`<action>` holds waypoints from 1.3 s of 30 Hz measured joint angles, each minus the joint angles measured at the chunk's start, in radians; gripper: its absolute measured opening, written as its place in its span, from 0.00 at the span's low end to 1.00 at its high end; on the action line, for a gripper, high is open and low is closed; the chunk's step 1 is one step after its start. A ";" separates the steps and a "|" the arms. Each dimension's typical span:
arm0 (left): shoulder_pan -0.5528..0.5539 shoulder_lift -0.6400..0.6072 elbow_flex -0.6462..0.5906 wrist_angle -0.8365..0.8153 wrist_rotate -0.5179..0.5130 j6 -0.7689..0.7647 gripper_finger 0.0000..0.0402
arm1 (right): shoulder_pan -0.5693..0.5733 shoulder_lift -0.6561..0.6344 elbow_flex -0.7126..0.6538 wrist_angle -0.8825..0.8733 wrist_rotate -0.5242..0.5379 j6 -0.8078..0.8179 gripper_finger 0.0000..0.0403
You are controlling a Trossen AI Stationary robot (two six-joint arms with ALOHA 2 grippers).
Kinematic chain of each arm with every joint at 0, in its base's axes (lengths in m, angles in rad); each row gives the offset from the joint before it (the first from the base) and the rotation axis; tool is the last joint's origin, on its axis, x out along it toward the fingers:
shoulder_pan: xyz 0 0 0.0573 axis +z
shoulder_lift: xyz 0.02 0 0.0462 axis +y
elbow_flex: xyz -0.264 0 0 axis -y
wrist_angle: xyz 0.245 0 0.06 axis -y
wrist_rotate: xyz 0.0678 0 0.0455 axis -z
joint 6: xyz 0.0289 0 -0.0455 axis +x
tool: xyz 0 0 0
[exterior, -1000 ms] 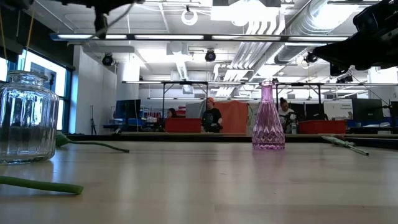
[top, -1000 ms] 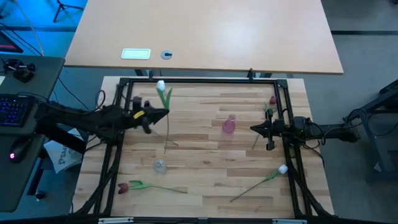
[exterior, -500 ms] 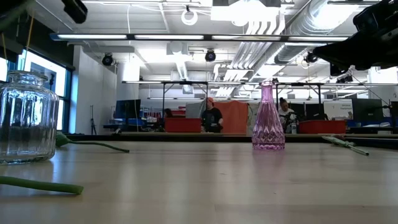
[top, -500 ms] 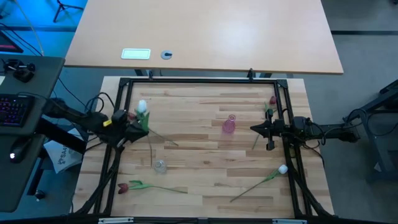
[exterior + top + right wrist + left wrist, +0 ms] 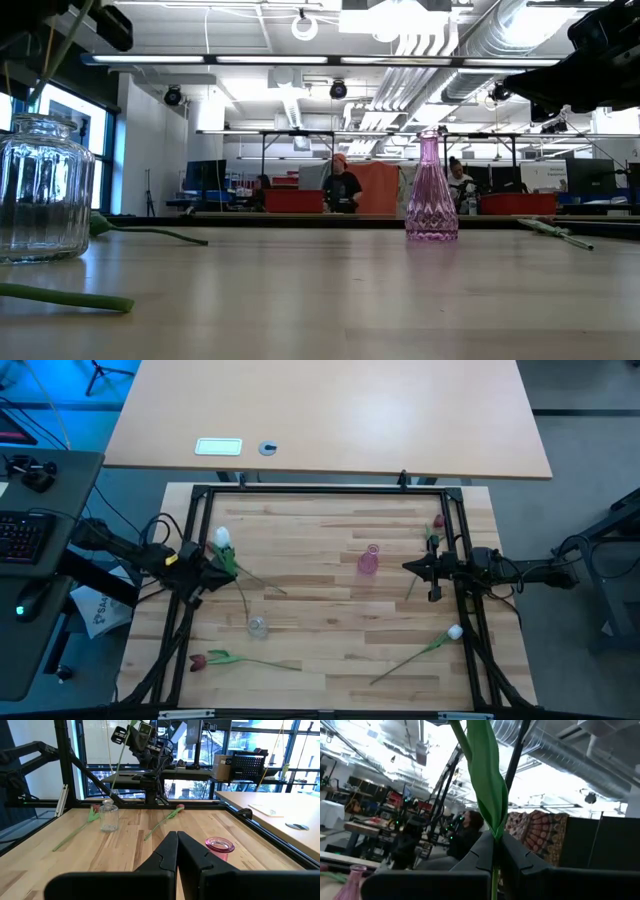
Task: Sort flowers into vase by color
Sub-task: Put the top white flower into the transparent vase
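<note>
My left gripper (image 5: 213,565) is over the table's left side, shut on a white tulip (image 5: 221,537). The tulip's head is up, and its stem (image 5: 114,770) slants down toward the clear glass vase (image 5: 257,626). I cannot tell whether the stem end reaches the vase mouth. My right gripper (image 5: 408,566) hovers shut at the right side, right of the pink vase (image 5: 368,561). The second white tulip (image 5: 455,631) lies flat near the right near corner. One dark red tulip (image 5: 197,660) lies flat near the left near corner. Another red tulip (image 5: 438,522) lies at the right far side, and a third at the left side by my left gripper. My left gripper pinches the white tulip's stem (image 5: 494,879) between its two fingers, just below a long green leaf (image 5: 487,775). The fingers lie across the stem. The flower is lifted clear of the table, its head above the fingers and its bare lower stem hanging slanted below them.
A black metal frame (image 5: 320,490) runs round the wooden table top. Bare wood lies in the middle between the two vases. People sit at benches in the room beyond the table (image 5: 341,188).
My left gripper has carried the white tulip toward the table's left edge and slightly toward the near edge, staying shut on it. The flower has swung more upright, so its lower stem now hangs nearer the clear vase. My right arm has kept still.
</note>
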 joint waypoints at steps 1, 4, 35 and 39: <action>0.000 0.007 0.000 0.008 -0.005 0.001 0.00 | 0.000 0.000 0.000 0.000 0.000 0.000 0.00; 0.000 0.038 0.000 0.065 -0.027 0.019 0.00 | 0.000 0.000 0.000 0.000 0.000 0.000 0.00; -0.001 0.274 0.000 0.142 0.104 -0.158 0.04 | 0.000 0.000 0.000 0.000 0.000 0.000 0.00; -0.001 0.273 0.000 0.144 0.152 -0.158 0.06 | 0.000 0.000 0.000 0.000 0.000 0.000 0.00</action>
